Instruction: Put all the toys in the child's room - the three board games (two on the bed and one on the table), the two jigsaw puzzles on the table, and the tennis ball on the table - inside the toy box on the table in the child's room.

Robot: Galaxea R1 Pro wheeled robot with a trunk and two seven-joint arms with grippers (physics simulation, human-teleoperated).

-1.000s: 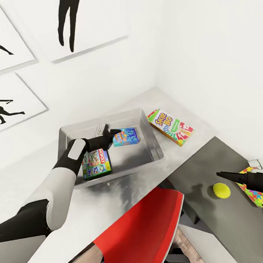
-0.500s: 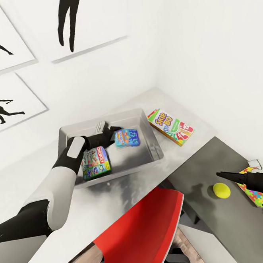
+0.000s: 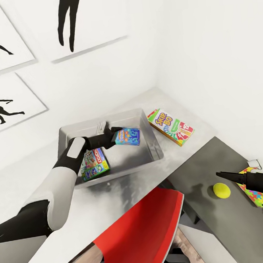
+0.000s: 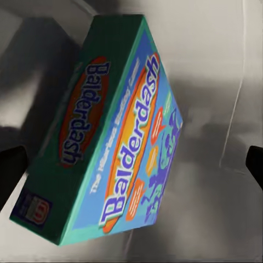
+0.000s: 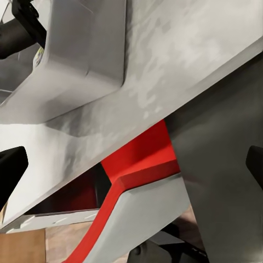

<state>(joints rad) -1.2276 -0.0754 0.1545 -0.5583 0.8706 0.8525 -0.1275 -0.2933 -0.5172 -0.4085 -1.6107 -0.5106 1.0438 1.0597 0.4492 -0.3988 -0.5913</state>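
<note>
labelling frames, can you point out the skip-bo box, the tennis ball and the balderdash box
Skip-Bo box (image 3: 171, 126), head view, middle of its printed lid.
Tennis ball (image 3: 221, 190), head view, centre of the ball.
Balderdash box (image 4: 118, 137), left wrist view, middle of its blue lid.

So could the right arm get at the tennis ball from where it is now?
Probably yes. The right end effector hovers well above the level of the tennis ball on the dark desk, and nothing lies between them.

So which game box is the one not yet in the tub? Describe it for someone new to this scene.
On the light grey wing of the table, look just past the toy box toward the corner of the white walls. The Skip-Bo box lies flat there, outside the rim: white, green and red, unlike the blue Balderdash box inside.
</note>
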